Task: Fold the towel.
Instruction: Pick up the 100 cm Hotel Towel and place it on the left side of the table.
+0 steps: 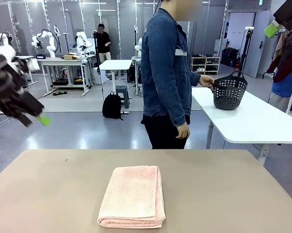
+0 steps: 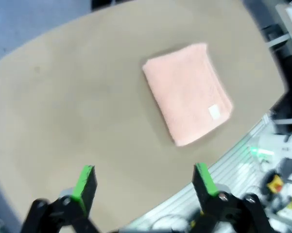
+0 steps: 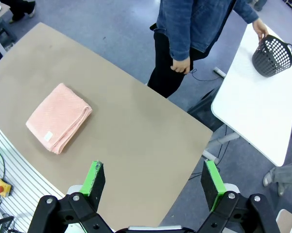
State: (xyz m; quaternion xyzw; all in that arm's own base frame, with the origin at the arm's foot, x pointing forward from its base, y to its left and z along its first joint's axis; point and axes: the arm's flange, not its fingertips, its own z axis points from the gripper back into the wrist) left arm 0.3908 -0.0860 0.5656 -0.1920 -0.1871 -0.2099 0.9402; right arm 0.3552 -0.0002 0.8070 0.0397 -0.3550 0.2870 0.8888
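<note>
The salmon-pink towel (image 1: 132, 196) lies folded into a thick rectangle on the brown table (image 1: 48, 194), near its front edge at the middle. Its small white tag (image 2: 214, 112) shows on top in the left wrist view, and the towel (image 3: 58, 116) also lies flat in the right wrist view. My left gripper (image 1: 35, 119) hangs high at the far left, well away from the towel, open with nothing between its green pads (image 2: 85, 182). My right gripper (image 3: 153, 183) is open and raised high above the table; part of it (image 1: 277, 26) shows at the top right.
A person in a denim jacket (image 1: 167, 73) stands at the far side of the table, one hand on a dark perforated basket (image 1: 229, 91) on a white table (image 1: 257, 121) to the right. Bare tabletop surrounds the towel.
</note>
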